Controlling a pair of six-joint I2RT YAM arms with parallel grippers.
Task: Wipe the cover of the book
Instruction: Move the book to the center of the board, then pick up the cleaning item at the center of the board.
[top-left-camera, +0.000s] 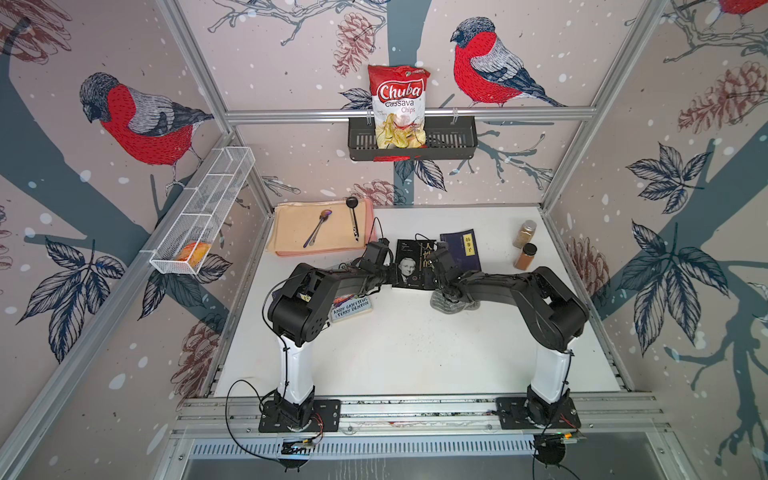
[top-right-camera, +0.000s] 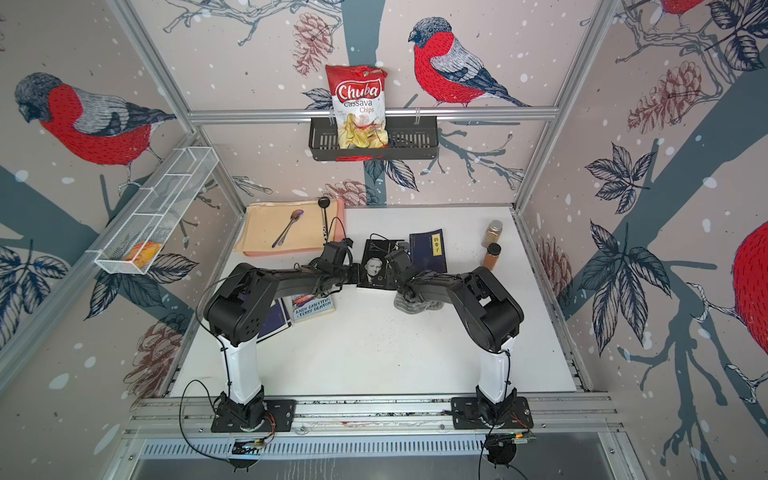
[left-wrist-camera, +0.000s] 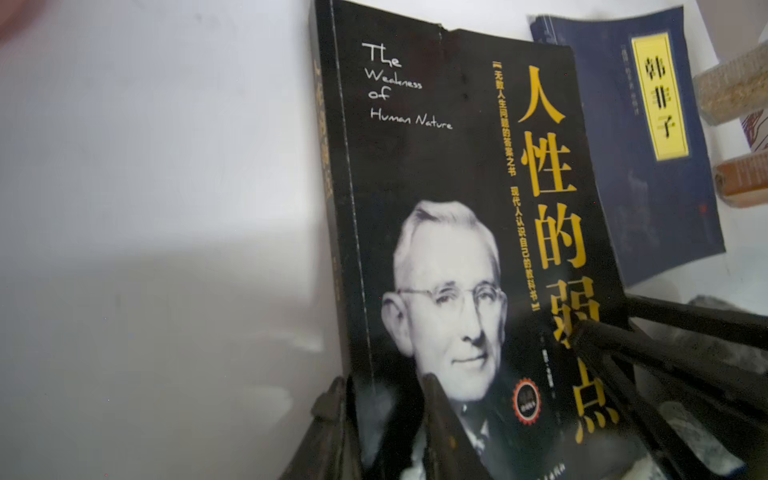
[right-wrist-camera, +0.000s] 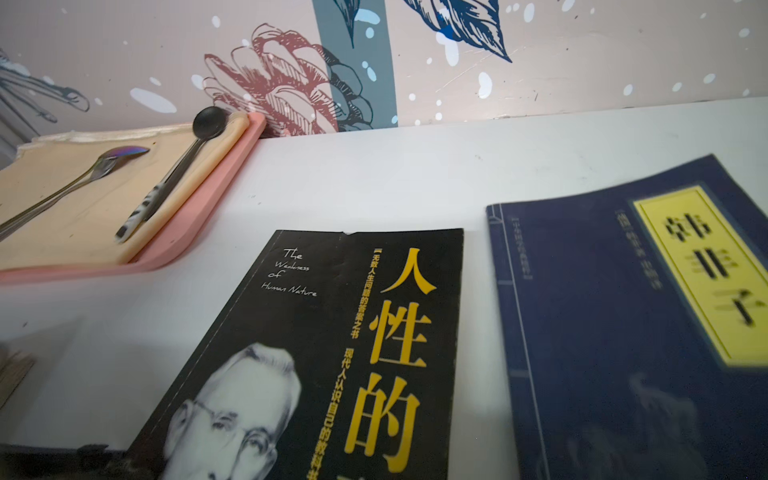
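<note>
Book (left-wrist-camera: 457, 232) cover reads "The Weakness of Human Nature".

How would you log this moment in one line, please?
left gripper: astride left edge of black book | right gripper: at book corner | cloth: lying on table

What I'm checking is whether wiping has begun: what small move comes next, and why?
Probably the right gripper should draw the grey cloth onto the cover of the black book: the cloth lies on the table by the book's near right corner, off the cover, while the left gripper straddles its near left edge, perhaps steadying it.
</note>
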